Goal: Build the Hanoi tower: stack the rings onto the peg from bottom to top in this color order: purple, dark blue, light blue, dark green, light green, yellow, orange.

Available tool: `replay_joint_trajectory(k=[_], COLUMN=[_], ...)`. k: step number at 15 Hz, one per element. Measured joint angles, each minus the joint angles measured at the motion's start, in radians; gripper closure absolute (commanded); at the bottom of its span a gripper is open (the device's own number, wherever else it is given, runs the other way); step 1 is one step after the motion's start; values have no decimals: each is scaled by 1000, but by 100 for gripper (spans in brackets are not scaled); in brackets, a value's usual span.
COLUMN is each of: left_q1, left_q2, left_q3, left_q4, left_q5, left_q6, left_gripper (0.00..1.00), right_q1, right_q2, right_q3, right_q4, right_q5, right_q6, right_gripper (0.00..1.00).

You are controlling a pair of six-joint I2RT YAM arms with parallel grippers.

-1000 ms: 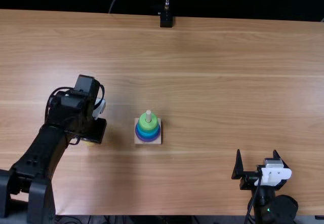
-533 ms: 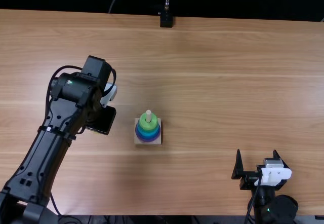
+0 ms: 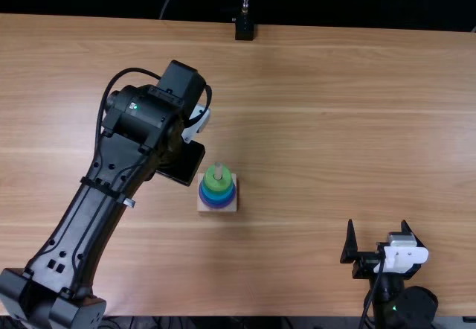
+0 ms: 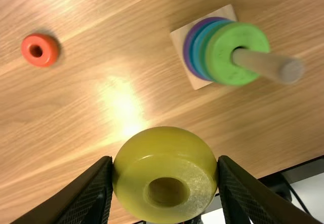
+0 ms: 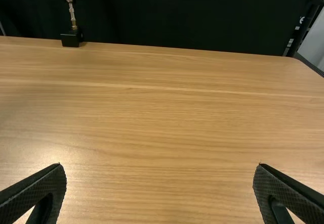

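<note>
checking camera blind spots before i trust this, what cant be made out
- Foot of the light wooden peg: left wrist view, covered by the stacked coloured rings
- Glossy yellow ring: top view, covered by the black left arm
- That arm's base: top view, cut off by the bottom edge

1 brown wooden table before a dark backdrop
</note>
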Motion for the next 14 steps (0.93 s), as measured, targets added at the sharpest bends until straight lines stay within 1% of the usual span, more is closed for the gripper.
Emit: replay_joint_trajectory(k=[2,5,6,9,14], left_q1=[-44,-93,-105,-128,-130], left_q2=[40,80,97,130,170], left_q3=[64,124,142,171,194], left_q4=[0,1,2,0,1], left_q5=[1,2,2,2,2], left_q6=[-21,-55,-59,-62,-69], left_gripper=[100,100,100,100,100], right_q1=[0,0,0,0,0], right_q2=[0,0,0,0,0], right_q3=[0,0,0,0,0], right_q4=[0,0,0,0,0], right_q5=[0,1,0,0,1], right_q6=[-1,-1,-1,0,0], right_gripper=[0,0,0,0,0])
